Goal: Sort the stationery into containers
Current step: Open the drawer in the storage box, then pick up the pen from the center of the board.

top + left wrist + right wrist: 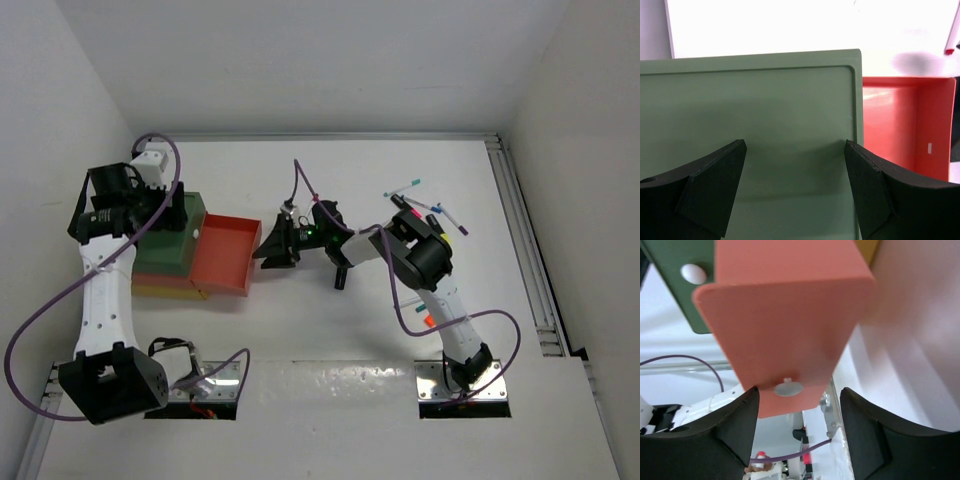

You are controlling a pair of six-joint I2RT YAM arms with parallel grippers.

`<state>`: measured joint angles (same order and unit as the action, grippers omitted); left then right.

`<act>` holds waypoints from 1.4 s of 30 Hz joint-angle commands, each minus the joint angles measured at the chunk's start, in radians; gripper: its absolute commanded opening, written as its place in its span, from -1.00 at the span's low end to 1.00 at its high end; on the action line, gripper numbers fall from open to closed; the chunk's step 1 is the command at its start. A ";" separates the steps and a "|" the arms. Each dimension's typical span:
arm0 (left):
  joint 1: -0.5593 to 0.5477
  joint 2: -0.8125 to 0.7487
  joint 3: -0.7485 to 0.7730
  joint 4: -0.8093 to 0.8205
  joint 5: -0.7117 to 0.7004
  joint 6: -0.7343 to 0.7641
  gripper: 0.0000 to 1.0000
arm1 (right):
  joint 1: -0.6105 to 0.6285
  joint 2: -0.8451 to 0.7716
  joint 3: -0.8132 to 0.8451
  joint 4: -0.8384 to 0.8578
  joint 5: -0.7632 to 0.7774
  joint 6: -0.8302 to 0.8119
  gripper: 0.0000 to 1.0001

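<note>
From above, the left gripper (pixel 168 218) hung over the dark green tray (pixel 165 255), which sat above the yellow tray (pixel 172 291) with the red-orange tray (pixel 225 256) between them, pulled out to the right. The right gripper (pixel 264 247) reached to that tray's right wall, and the loose pens (pixel 430 208) lay well apart on the table (pixel 330 330), beyond the right arm. In the left wrist view, the left gripper (pixel 795 185) had its jaws spread wide and empty above the green tray's (pixel 765 115) flat surface, with the red-orange tray (pixel 900 125) to the right. In the right wrist view, the right gripper (pixel 799 425) also stood open, the red-orange tray's (pixel 790 315) outer wall reaching down between its fingers (pixel 725 430); whether they touched it I could not tell.
</note>
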<state>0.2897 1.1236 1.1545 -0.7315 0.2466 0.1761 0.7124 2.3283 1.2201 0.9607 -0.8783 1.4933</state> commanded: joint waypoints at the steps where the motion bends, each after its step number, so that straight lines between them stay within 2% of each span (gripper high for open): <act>1: 0.016 0.028 0.049 -0.111 -0.035 0.026 0.72 | -0.011 -0.090 0.012 -0.081 -0.017 -0.131 0.31; 6: 0.012 0.065 0.155 -0.111 0.003 0.017 0.72 | -0.045 -0.193 0.033 -0.411 0.002 -0.341 0.29; 7: 0.009 0.074 0.187 -0.109 0.019 0.016 0.72 | -0.060 -0.210 0.038 -0.544 0.016 -0.426 0.27; 11: 0.005 0.082 0.247 -0.089 0.065 0.002 0.72 | -0.094 -0.288 0.064 -0.813 0.096 -0.625 0.16; 16: -0.027 0.074 0.301 -0.036 0.112 -0.029 0.71 | -0.140 -0.397 0.053 -0.993 0.202 -0.777 0.10; 21: -0.135 0.157 0.479 -0.029 0.102 -0.066 0.67 | -0.246 -0.483 0.015 -1.063 0.252 -0.812 0.09; 26: -0.256 0.258 0.539 -0.028 0.048 -0.078 0.58 | -0.407 -0.585 -0.013 -1.172 0.292 -0.896 0.08; 29: -0.416 0.349 0.540 -0.010 0.007 -0.087 0.54 | -0.487 -0.648 -0.030 -1.244 0.308 -0.961 0.08; 31: -0.486 0.389 0.545 -0.002 -0.039 -0.092 0.52 | -0.519 -0.675 -0.048 -1.264 0.315 -0.987 0.08; 36: -0.725 0.542 0.594 0.003 -0.222 -0.143 0.48 | -0.597 -0.754 -0.103 -1.281 0.328 -1.019 0.08; 38: -0.777 0.615 0.617 0.003 -0.289 -0.167 0.50 | -0.614 -0.776 -0.131 -1.278 0.329 -1.019 0.09; 42: -0.793 0.752 0.669 -0.011 -0.308 -0.279 0.49 | -0.631 -0.787 -0.163 -1.277 0.325 -1.016 0.09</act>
<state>-0.5179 1.8252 1.7634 -0.7521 0.0284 -0.0071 0.0917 1.5734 1.0733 -0.3164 -0.5571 0.4999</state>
